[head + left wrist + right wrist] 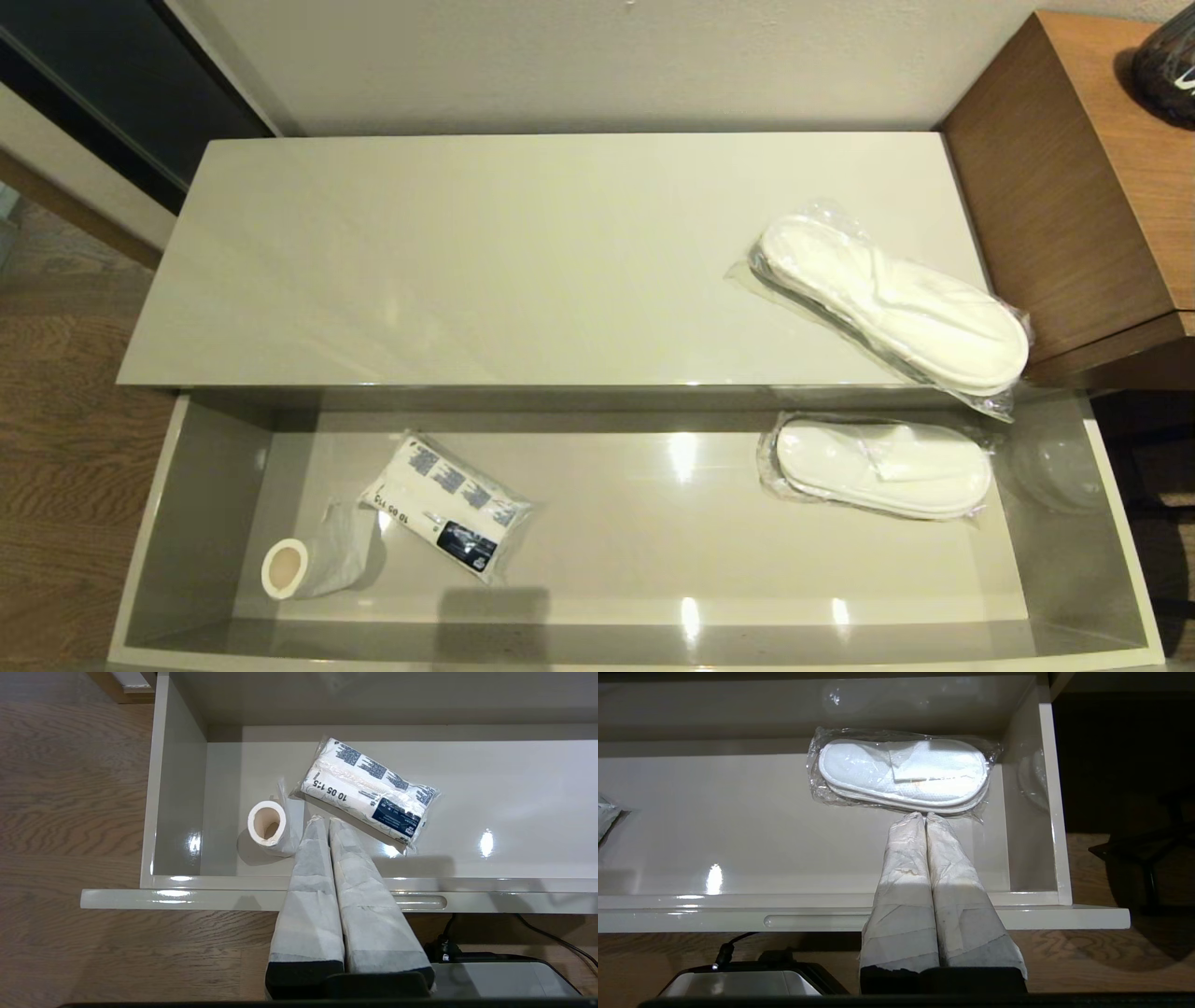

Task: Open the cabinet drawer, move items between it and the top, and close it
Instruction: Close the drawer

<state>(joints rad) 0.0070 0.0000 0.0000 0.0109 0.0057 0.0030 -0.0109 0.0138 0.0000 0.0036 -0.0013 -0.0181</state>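
The drawer (196,523) stands fully pulled out, below the front edge of the cabinet top (467,261). The left gripper (323,820) has its fingers pressed together and holds nothing. It hangs above the front of the drawer. The printed pack (369,794) lies just ahead of its tips and slightly to one side, and a paper roll (268,828) lies just beside them on the other side. The right gripper (925,816) is likewise closed and empty. The bagged slippers (901,772) inside the drawer lie directly ahead of its tips. A second slipper pack (892,303) rests on the top, further ahead and above.

**Risks**
- Closed fingers cannot take any item. Descending without spreading them would probably shove the item across the glossy floor.
- The clear slipper bag is slick and loose. A pinch on film alone may slip or tear.
- The slipper pack on the top overhangs the front edge. A knock could tip it into the drawer.

**Orientation**
- Drawer slippers: long axis runs across the right gripper's line of approach, parallel to the drawer front.
- Printed pack: long axis diagonal to the drawer front, dark-label end nearer the front.
- Top slippers: long axis diagonal, one end at the edge.
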